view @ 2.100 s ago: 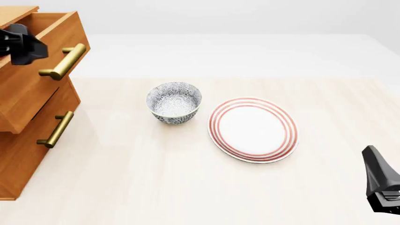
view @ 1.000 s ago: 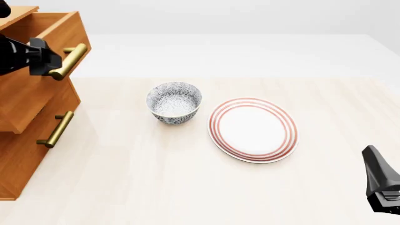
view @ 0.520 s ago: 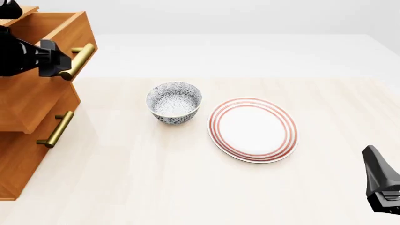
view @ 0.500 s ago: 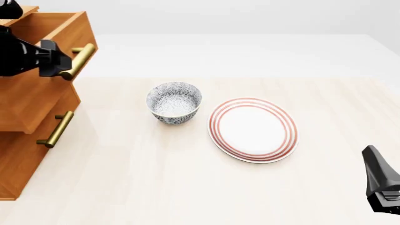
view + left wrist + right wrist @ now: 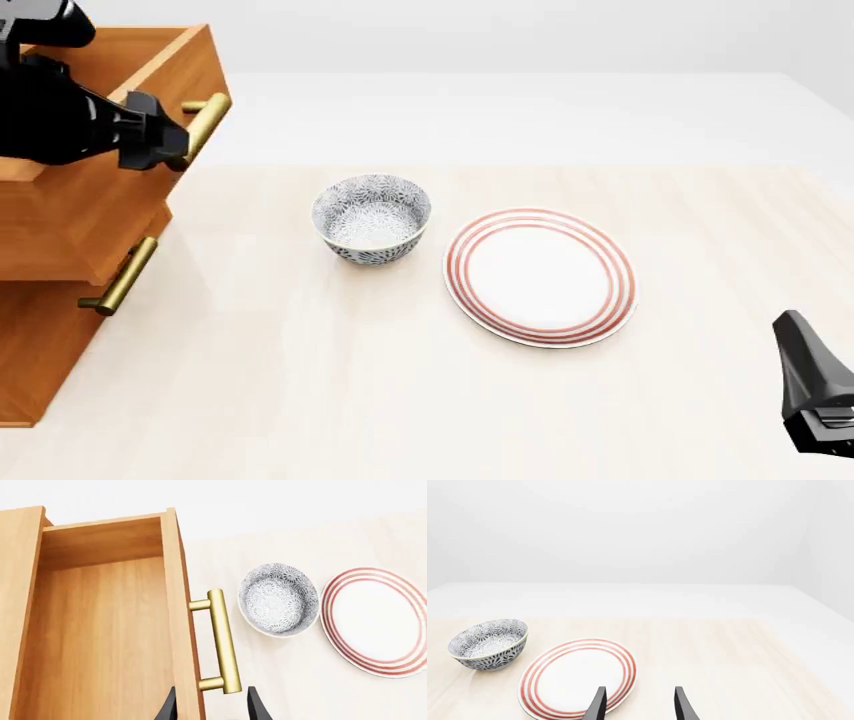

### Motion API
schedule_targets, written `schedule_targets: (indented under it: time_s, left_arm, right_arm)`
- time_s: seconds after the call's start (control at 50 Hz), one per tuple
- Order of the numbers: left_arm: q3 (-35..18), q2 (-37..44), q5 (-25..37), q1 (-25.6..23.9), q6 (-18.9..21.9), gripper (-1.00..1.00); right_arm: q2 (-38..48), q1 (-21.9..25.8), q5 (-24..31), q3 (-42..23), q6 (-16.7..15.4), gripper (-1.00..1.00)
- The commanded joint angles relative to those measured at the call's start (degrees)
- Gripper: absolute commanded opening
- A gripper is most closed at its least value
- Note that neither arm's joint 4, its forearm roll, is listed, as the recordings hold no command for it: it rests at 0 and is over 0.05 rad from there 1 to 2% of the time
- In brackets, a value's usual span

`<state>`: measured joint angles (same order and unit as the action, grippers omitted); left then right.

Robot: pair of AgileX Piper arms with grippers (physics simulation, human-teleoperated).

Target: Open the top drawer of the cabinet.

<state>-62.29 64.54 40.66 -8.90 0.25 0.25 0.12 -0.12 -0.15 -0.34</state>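
The cabinet point(image 5: 40, 330) stands at the desk's point(image 5: 400, 400) far left with its top drawer point(image 5: 80, 200) jutting out rightward above a lower drawer point(image 5: 60, 290), the bowl point(image 5: 371, 218) lies to its right, and the plate point(image 5: 539, 276) sits just right of the bowl

Pale wooden worktop point(image 5: 400, 400) with three things on it

The cabinet point(image 5: 40, 330) stood at the left edge; a patterned bowl point(image 5: 371, 218) sat upright near the middle, with a red-ringed plate point(image 5: 541, 276) just beside it on the right (not touching, as far as the front view showed).
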Motion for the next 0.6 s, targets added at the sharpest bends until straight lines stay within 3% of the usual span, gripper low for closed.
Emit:
schedule_targets:
  time_s: [0.02,0.3,0.4,0.6]
  left_arm:
    - [-0.15,0.44,0.36,-2.38,0.49,1.0]
    - [-0.42,-0.61,1.15,-3.64,0.88,1.0]
    - [-1.36,0.73,0.87,-7.25,-0.32,1.0]
    - [-1.59,1.73,0.57,-8.88,-0.89,1.0]
  right_arm:
    - [-0.01,0.01,-0.01,0.0,-0.02,1.0]
    - [-0.01,0.0,-0.01,0.0,0.0,1.0]
    - [0.0,0.0,0.0,0.0,0.0,1.0]
    - [0.0,-0.01,0.0,0.0,0.0,1.0]
